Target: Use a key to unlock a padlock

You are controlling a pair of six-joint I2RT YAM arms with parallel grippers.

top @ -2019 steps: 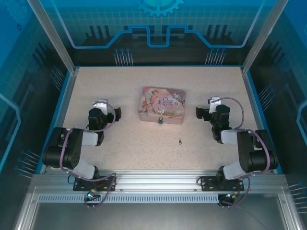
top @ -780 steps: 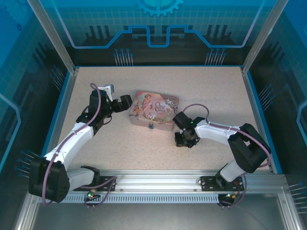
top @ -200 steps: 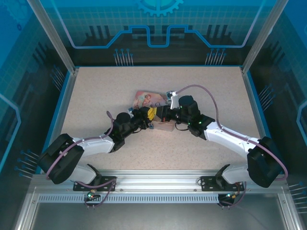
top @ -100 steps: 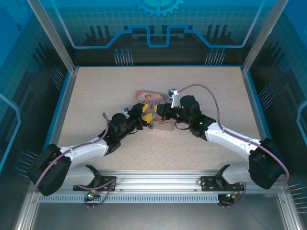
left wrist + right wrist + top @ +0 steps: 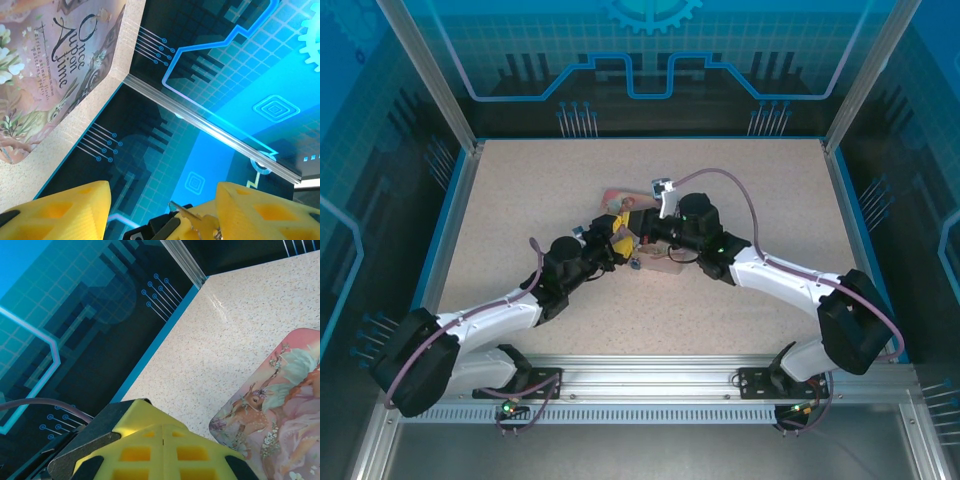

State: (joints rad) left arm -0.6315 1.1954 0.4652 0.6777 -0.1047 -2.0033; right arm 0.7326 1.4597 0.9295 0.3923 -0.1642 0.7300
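The left gripper (image 5: 164, 195) is open: in its wrist view, two yellow fingers (image 5: 60, 210) rise from the bottom edge with a wide gap between them. Low in that gap, against the inner side of the right-hand finger, is a thin silvery metal piece that looks like the key (image 5: 186, 214). What holds it is not clear.

The right gripper (image 5: 161, 432) has its yellow fingers (image 5: 145, 440) pressed flat together, with only a seam between them. Whether anything thin is pinched in that seam cannot be told.

From above, both arms reach in from the near corners and their grippers meet, almost touching, over the middle of the speckled table (image 5: 520, 200). Under them is a pink tin (image 5: 45, 75), mostly covered. One pink corner shows at the left behind the grippers, and part of its front side shows below them. Its lid has flowers, a deer and the words "Once Upon a Time".

The padlock (image 5: 635, 264) is a tiny blue speck at the near front side of the tin, just below the tip of the left gripper. It is too small to tell how its shackle stands.

Blue patterned walls (image 5: 225, 75) surround the table.
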